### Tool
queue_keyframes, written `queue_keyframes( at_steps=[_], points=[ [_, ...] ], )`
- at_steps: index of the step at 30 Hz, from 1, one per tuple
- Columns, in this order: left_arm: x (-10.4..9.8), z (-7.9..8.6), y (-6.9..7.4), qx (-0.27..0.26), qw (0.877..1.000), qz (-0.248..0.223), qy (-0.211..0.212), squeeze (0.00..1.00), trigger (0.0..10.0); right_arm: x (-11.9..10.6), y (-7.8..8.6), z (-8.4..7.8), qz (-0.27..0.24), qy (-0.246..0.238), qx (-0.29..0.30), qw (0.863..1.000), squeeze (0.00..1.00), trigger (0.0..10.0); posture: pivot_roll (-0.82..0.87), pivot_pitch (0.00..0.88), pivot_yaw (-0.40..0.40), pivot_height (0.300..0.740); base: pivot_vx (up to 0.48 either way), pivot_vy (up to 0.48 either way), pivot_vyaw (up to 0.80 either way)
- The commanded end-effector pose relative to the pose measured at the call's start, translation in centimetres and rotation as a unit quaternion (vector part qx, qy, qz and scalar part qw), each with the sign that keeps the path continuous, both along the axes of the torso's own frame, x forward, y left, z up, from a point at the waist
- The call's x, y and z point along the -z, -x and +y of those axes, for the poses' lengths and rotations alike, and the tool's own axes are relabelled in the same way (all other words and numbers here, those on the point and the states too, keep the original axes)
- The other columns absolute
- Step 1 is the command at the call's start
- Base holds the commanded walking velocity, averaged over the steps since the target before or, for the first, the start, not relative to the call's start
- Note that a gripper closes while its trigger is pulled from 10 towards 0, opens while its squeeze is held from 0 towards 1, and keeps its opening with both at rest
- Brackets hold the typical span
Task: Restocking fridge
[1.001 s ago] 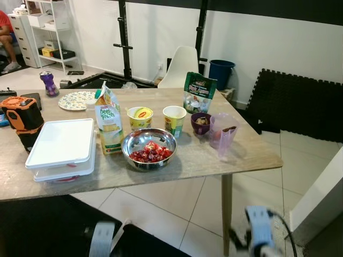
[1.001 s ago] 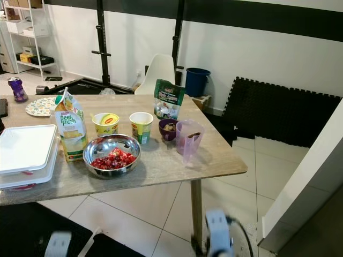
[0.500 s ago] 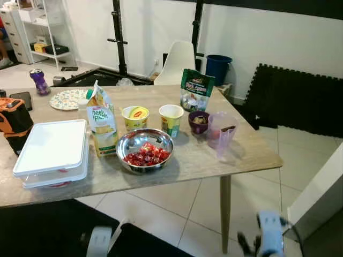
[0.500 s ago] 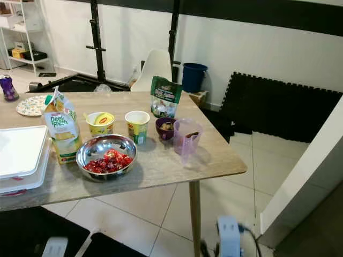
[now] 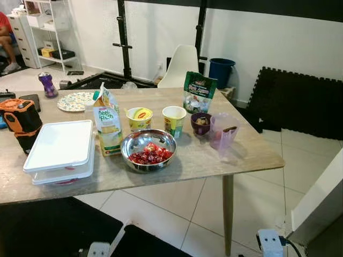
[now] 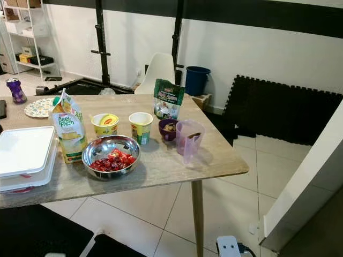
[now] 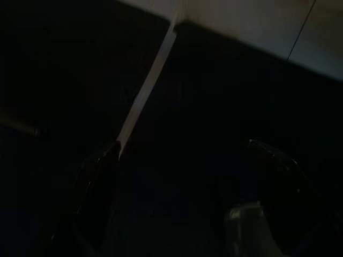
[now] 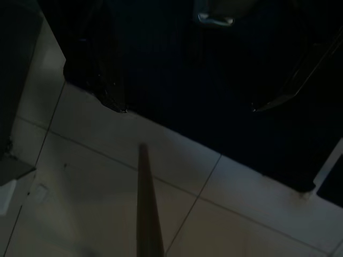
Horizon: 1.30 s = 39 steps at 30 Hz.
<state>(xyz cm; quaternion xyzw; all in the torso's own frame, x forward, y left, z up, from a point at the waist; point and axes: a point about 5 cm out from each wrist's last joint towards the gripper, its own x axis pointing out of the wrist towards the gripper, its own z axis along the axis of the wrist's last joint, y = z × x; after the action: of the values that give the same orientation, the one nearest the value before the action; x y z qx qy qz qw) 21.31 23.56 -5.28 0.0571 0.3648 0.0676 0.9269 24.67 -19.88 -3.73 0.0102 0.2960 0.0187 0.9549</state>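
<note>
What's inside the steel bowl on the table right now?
The steel bowl holds a heap of red pieces, maybe cut fruit, filling its middle. The heap covers the bottom, so anything beneath cannot be seen.

the counter [image 5: 252, 152] has a matt, pale wood-grain top. on it, a polished metal bowl [image 5: 148, 149] gleams with reflections. the milk carton [image 5: 107, 122] looks like printed, coated paper. the flat lidded box [image 5: 60, 151] is smooth white plastic, slightly glossy. the jug [image 5: 222, 133] is translucent pinkish plastic. the green pouch [image 5: 199, 92] has a shiny foil-like skin. the floor [image 5: 262, 198] is pale glazed tile, and the black mat [image 5: 298, 104] against the wall looks dull and foamy.
</note>
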Motion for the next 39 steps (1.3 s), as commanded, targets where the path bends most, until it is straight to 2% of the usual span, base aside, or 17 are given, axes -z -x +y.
queue_keyframes(
  at_steps=[1, 10, 21, 27, 30, 31, 32, 34, 35, 36, 37, 38, 39],
  points=[
    [0.8, -0.6, 0.8, -0.008, 1.0, 0.02, 0.019, 0.0, 10.0, 0.2, 0.2, 0.3, 0.009, 0.001, -0.003, 1.0, 0.0, 10.0, 0.0, 0.081, -0.046, 0.74, 0.0, 0.0, 0.0],
    [1.3, -1.2, 1.3, -0.006, 0.999, 0.044, 0.029, 0.0, 10.0, 1.6, 1.9, 1.5, 0.04, 0.011, -0.033, 0.999, 0.0, 10.0, -0.01, 0.086, -0.044, 0.74, 0.0, 0.0, 0.0],
    [1.6, -1.2, 1.7, -0.012, 0.998, 0.053, 0.027, 0.0, 10.0, 1.7, 2.2, 1.2, 0.042, 0.014, -0.014, 0.999, 0.0, 10.0, 0.0, 0.08, -0.046, 0.74, 0.0, 0.0, 0.0],
    [1.7, -1.0, 1.9, -0.012, 0.998, 0.056, 0.025, 0.0, 10.0, 1.5, 1.6, 1.1, 0.041, 0.008, -0.008, 0.999, 0.0, 10.0, 0.0, 0.073, -0.044, 0.74, 0.0, 0.0, 0.0],
    [0.6, -0.6, 0.1, -0.007, 0.999, 0.029, 0.017, 0.0, 10.0, 0.0, -0.5, 1.2, 0.009, 0.005, -0.016, 1.0, 0.0, 10.0, 0.0, 0.073, -0.046, 0.74, 0.0, 0.0, 0.0],
    [-0.5, -0.3, -1.5, -0.012, 1.0, 0.0, 0.018, 0.0, 10.0, -1.1, -1.9, 1.0, -0.013, 0.0, -0.008, 1.0, 0.0, 10.0, 0.0, 0.074, -0.045, 0.74, 0.0, 0.0, 0.0],
    [-0.5, -0.3, -1.5, -0.012, 1.0, 0.0, 0.018, 0.0, 10.0, -1.1, -1.9, 1.0, -0.013, 0.0, -0.008, 1.0, 0.0, 10.0, 0.0, 0.074, -0.045, 0.74, 0.0, 0.0, 0.0],
    [-4.9, 0.0, -6.6, -0.007, 0.995, -0.102, 0.024, 0.0, 10.0, -5.4, -6.3, 0.9, -0.097, -0.029, 0.012, 0.995, 0.0, 10.0, 0.01, 0.072, -0.047, 0.74, 0.0, 0.0, 0.0],
    [-4.9, 0.0, -6.6, -0.007, 0.995, -0.102, 0.024, 0.0, 10.0, -5.4, -6.3, 0.9, -0.097, -0.029, 0.012, 0.995, 0.0, 10.0, 0.01, 0.072, -0.047, 0.74, 0.0, 0.0, 0.0],
    [-6.5, 0.0, -8.2, -0.005, 0.99, -0.139, 0.031, 0.0, 10.0, -7.0, -7.7, 1.1, -0.13, -0.042, 0.011, 0.991, 0.0, 10.0, 0.0, 0.069, -0.045, 0.74, 0.0, 0.0, 0.0],
    [-6.7, -0.1, -8.2, -0.002, 0.989, -0.143, 0.028, 0.0, 10.0, -7.3, -7.8, 1.3, -0.135, -0.041, 0.007, 0.99, 0.0, 10.0, 0.0, 0.063, -0.043, 0.74, 0.0, 0.0, 0.0],
    [-5.6, -0.1, -7.2, 0.001, 0.992, -0.123, 0.02, 0.0, 10.0, -6.5, -7.2, 1.3, -0.12, -0.035, 0.005, 0.992, 0.0, 10.0, 0.0, 0.063, -0.044, 0.74, 0.0, 0.0, 0.0],
    [-5.6, -0.1, -7.2, 0.001, 0.992, -0.123, 0.02, 0.0, 10.0, -6.5, -7.2, 1.3, -0.12, -0.035, 0.005, 0.992, 0.0, 10.0, 0.0, 0.063, -0.044, 0.74, 0.0, 0.0, 0.0]
  ],
)
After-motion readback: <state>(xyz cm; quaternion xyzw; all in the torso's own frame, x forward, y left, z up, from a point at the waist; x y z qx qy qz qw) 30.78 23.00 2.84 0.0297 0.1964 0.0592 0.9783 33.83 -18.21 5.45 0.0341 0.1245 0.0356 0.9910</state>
